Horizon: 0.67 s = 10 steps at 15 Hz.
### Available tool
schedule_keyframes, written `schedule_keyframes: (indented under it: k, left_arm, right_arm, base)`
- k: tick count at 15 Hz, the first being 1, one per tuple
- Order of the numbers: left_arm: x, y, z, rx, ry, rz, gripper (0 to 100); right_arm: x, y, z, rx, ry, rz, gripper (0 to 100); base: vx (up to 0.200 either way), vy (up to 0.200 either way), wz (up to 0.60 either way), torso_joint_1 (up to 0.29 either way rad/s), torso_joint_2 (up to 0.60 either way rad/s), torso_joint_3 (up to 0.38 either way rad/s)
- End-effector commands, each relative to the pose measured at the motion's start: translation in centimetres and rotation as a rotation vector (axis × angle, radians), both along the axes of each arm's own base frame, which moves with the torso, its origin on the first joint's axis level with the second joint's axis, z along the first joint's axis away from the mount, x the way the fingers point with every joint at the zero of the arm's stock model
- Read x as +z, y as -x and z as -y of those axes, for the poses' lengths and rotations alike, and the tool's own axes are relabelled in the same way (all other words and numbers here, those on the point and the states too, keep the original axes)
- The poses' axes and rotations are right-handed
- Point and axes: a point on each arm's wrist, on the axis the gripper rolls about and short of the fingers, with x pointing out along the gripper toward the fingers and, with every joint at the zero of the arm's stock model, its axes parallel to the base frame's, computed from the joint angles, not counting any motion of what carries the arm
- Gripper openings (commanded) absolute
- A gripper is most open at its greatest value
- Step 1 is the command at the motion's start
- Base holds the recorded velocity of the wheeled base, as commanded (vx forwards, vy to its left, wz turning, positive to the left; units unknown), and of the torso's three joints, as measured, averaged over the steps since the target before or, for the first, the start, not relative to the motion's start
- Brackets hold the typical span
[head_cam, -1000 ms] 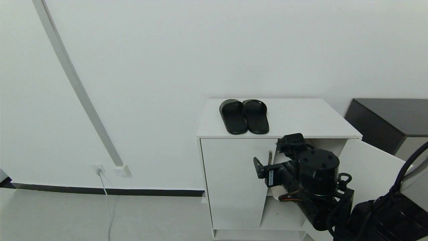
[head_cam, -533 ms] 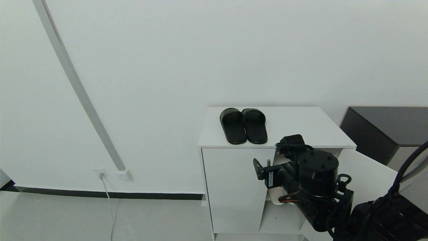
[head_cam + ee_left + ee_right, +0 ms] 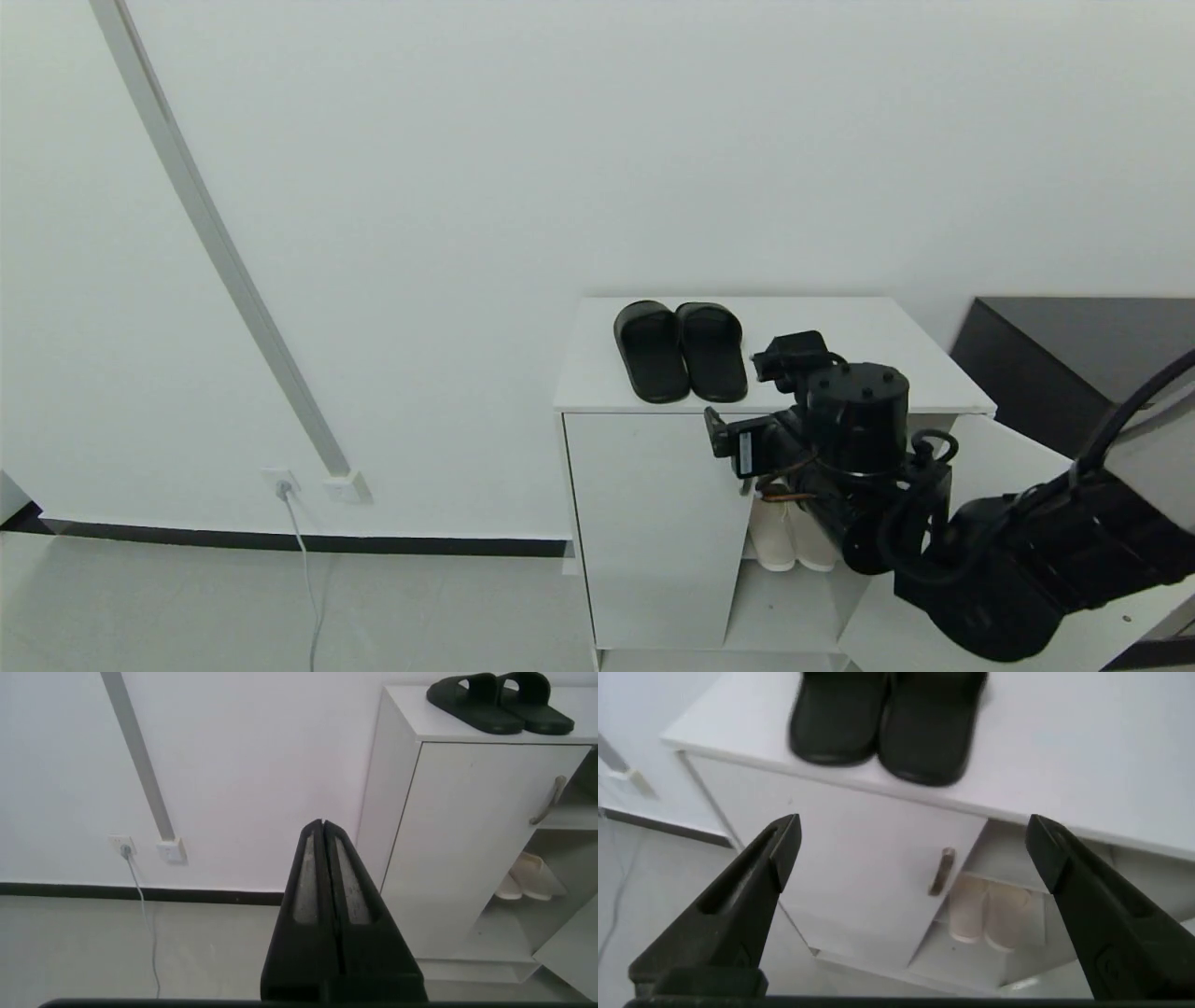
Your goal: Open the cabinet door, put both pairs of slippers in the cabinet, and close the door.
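Right pincer (image 3: 913,829): lifted clear, wide open, empty.
White slippers (image 3: 782,546): stowed inside.
Black slippers (image 3: 681,350): next, atop cabinet (image 3: 644,523).

Head view: white slippers (image 3: 775,546) on the cabinet (image 3: 653,523) shelf, upper ends hidden behind the right arm (image 3: 859,411). The open door (image 3: 1004,457) is mostly covered by it too. Cabinet foot cut by lower edge. Right wrist view: black slippers (image 3: 882,719) cut off at top edge.

White cabinet (image 3: 644,523), black slippers (image 3: 680,350), cream slippers (image 3: 789,543), grey floor (image 3: 187,607).
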Motion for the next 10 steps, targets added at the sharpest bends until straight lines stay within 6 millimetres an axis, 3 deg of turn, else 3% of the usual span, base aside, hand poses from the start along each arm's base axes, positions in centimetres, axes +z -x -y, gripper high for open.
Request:
schedule_keyframes:
  k: [1,5,8,10]
  left_arm:
    - [0.0,0.0,0.0,-0.001,0.000,-0.001,0]
    - [0.0,0.0,0.0,-0.001,0.000,-0.001,0]
    - [0.0,0.0,0.0,-0.001,0.000,-0.001,0]
    - [0.0,0.0,0.0,-0.001,0.000,0.000,0]
  right_arm:
    - [3.8,-0.7,-0.3,-0.011,-0.034,0.008,100]
    - [6.8,-0.4,-1.5,-0.016,-0.118,-0.123,100]
    - [5.4,0.5,-2.1,0.033,-0.110,-0.188,100]
    - [4.5,0.6,-2.4,0.043,-0.095,-0.209,100]
  base:
    - [0.000,0.000,0.00,0.000,0.00,0.000]
    - [0.000,0.000,0.00,0.000,0.00,0.000]
    - [0.000,0.000,0.00,0.000,0.00,0.000]
    - [0.200,0.000,0.00,0.005,0.00,0.007]
